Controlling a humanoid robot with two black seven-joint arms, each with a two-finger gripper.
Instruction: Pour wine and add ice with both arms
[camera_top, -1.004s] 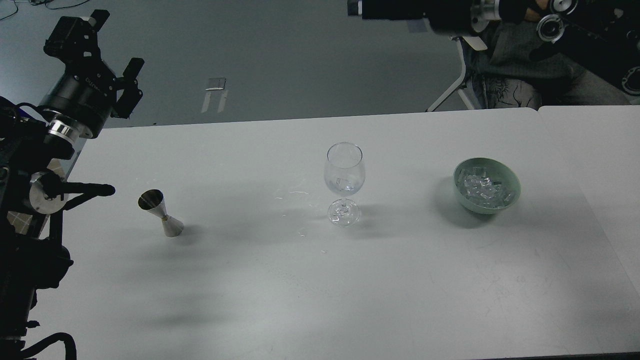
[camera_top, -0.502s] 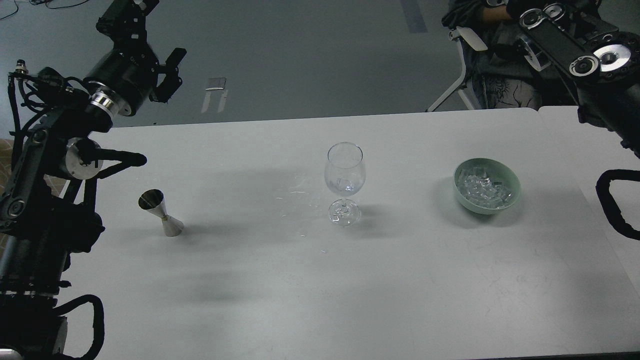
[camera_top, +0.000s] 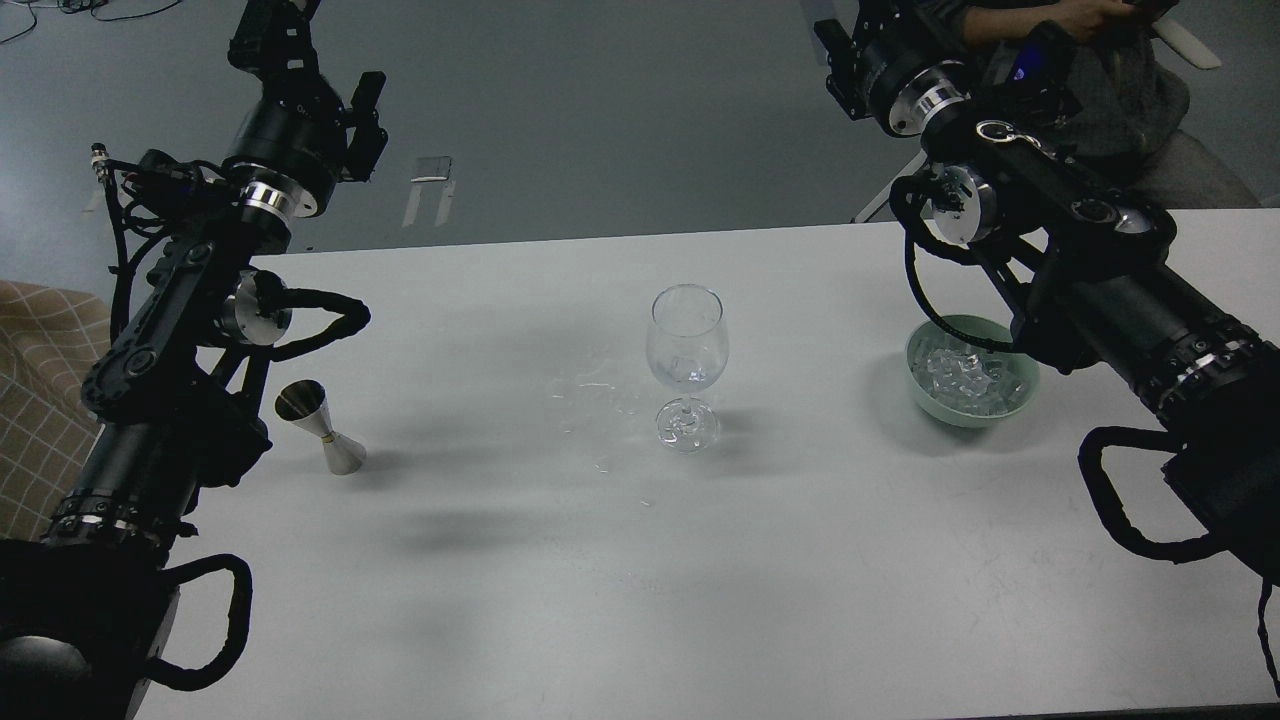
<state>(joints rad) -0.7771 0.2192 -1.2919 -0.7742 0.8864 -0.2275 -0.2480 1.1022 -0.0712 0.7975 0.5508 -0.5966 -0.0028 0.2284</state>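
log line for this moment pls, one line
left gripper: raised, empty | right gripper: raised, jaws unclear | jigger: upright on table | wine glass: centre | ice: in green bowl

We see a smooth grey floor (camera_top: 600, 120) filling the far half of the view, with dark cables (camera_top: 90, 8) lying at its top left corner and a small pale rectangular marker (camera_top: 432, 168) on it. A wide white rectangular table (camera_top: 620, 560) spans the near half. Beyond its far right edge stands a white-legged chair (camera_top: 905, 180). At the left edge, a beige checked fabric (camera_top: 30, 400) shows.
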